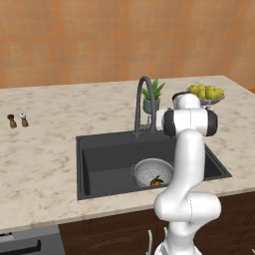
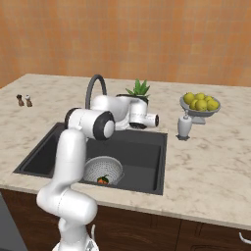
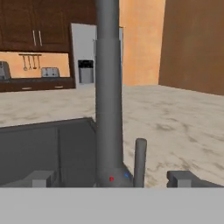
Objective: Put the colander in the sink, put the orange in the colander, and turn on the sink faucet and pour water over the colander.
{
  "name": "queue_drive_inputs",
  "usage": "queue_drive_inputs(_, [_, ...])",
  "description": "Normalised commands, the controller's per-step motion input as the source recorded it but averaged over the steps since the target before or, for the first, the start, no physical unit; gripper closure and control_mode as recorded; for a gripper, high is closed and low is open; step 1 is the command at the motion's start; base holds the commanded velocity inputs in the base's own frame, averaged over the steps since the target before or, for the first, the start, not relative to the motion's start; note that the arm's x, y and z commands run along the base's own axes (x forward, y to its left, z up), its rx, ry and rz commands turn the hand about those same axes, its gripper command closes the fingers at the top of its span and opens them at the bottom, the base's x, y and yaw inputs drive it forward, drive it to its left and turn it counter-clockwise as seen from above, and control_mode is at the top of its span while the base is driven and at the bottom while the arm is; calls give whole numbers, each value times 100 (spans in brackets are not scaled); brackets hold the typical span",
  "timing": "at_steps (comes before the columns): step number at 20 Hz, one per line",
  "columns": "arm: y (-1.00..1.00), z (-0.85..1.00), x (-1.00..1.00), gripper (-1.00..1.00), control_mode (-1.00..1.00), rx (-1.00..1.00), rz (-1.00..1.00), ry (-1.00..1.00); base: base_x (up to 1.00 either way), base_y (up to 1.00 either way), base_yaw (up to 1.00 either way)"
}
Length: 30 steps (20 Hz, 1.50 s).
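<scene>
The silver perforated colander (image 1: 149, 171) (image 2: 100, 169) sits in the dark sink (image 1: 104, 164) (image 2: 147, 157), at its front. The small orange (image 1: 156, 182) (image 2: 103, 180) lies inside it, on the near side. The dark gooseneck sink faucet (image 1: 141, 97) (image 2: 94, 86) stands behind the basin. In the hand view my gripper (image 3: 113, 178) is open and level with the faucet's base. Its column (image 3: 108, 109) rises straight ahead between the fingertips (image 3: 41, 178), and the small upright lever (image 3: 140, 162) stands just right of the column. Nothing is held.
A potted plant (image 1: 152, 97) (image 2: 138, 90) stands right behind the faucet. A footed bowl of yellow fruit (image 1: 205, 93) (image 2: 199, 104) and a white bottle (image 2: 184, 126) stand on the counter to the right. Two small shakers (image 1: 17, 120) are far left.
</scene>
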Motion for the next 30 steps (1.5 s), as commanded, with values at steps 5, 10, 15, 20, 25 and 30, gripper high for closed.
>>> queue_drive_inputs(5, [1,-1,42,-100,-100,0,0,11,0,0,0])
queue_drive_inputs(10, [10,-16,30,-100,-100,0,0,4,0,0,0])
queue_drive_inputs(15, [8,-26,18,-100,-100,0,0,0,0,0,0])
queue_drive_inputs(20, [8,-16,17,100,-100,0,0,0,0,0,0])
queue_drive_inputs(25, [13,0,17,100,-100,0,0,0,0,0,0])
queue_drive_inputs(30, [2,0,15,100,-100,0,0,-1,0,0,0])
